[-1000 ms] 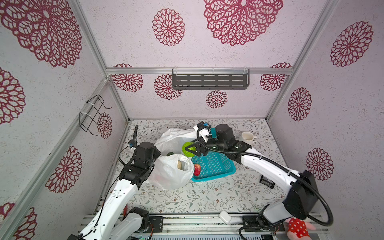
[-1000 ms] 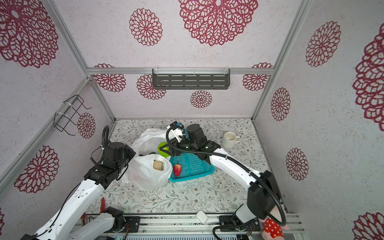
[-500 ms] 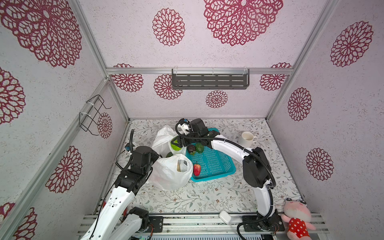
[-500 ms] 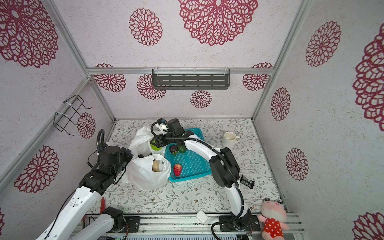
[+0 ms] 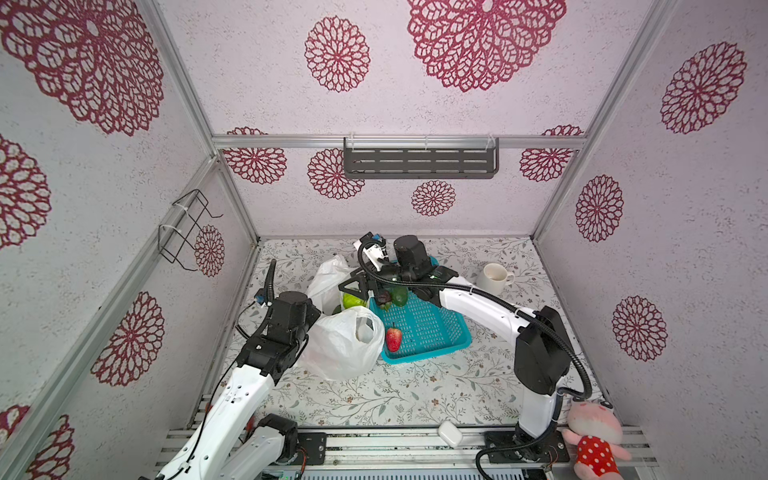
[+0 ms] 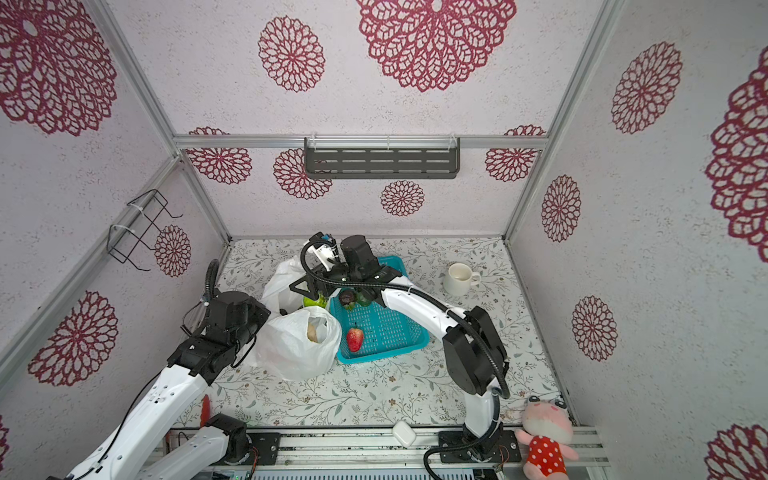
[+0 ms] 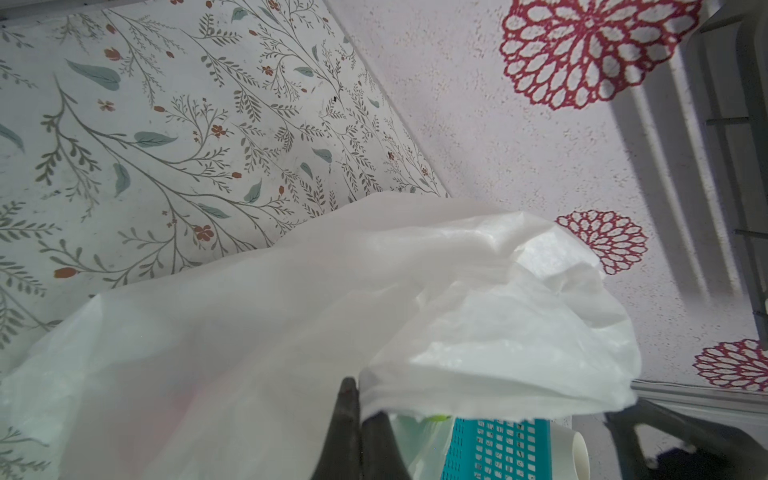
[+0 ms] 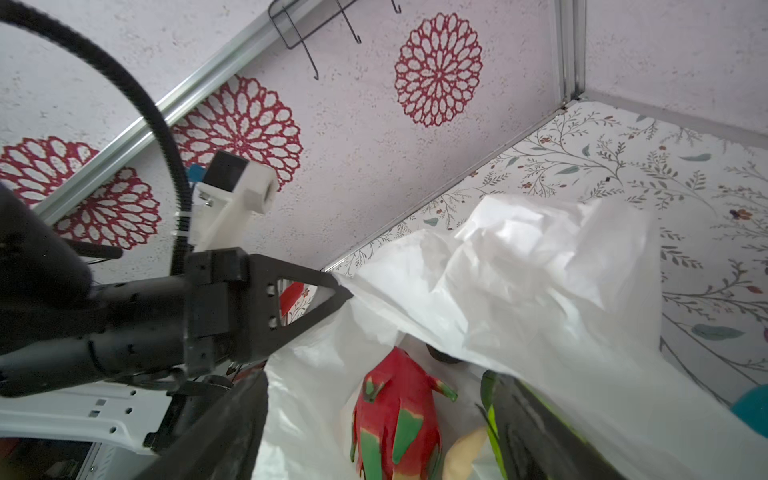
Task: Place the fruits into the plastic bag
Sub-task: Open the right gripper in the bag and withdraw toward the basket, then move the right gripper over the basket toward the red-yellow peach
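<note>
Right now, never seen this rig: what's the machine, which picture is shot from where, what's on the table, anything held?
It's a two-armed robot: left arm, right arm, each ending in a claw. Two pictures look down from overhead, nearly alike; the other two come from a camera on each wrist. On the table: a white bag, a teal basket, a cup. A red fruit, dark fruit and oval green fruit lie in the basket. The left claw pinches the bag's rim. The right claw hangs open, empty, over a round green fruit.
</note>
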You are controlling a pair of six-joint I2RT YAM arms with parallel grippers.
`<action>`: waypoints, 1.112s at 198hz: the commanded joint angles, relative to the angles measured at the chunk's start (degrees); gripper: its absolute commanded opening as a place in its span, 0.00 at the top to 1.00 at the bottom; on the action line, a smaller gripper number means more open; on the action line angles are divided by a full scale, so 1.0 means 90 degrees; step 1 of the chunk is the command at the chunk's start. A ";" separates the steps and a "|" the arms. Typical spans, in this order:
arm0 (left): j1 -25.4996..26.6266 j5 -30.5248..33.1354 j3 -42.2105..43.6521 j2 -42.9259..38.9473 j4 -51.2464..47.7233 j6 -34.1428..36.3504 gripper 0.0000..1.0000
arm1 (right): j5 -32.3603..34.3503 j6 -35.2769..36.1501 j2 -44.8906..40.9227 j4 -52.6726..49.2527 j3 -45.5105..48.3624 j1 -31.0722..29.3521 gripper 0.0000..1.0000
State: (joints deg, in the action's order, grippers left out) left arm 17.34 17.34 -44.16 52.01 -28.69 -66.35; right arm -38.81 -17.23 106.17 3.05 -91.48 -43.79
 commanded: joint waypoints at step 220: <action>-0.0006 0.0094 -0.0111 0.0087 -0.0084 0.0153 1.00 | 0.1088 -0.0395 0.0768 0.0759 0.0520 0.1114 0.19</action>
State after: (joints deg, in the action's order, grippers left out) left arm 17.34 17.37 -44.07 52.18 -28.77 -65.80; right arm -28.69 -21.26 112.20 7.49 -83.88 -33.67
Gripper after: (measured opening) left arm 0.041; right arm 0.805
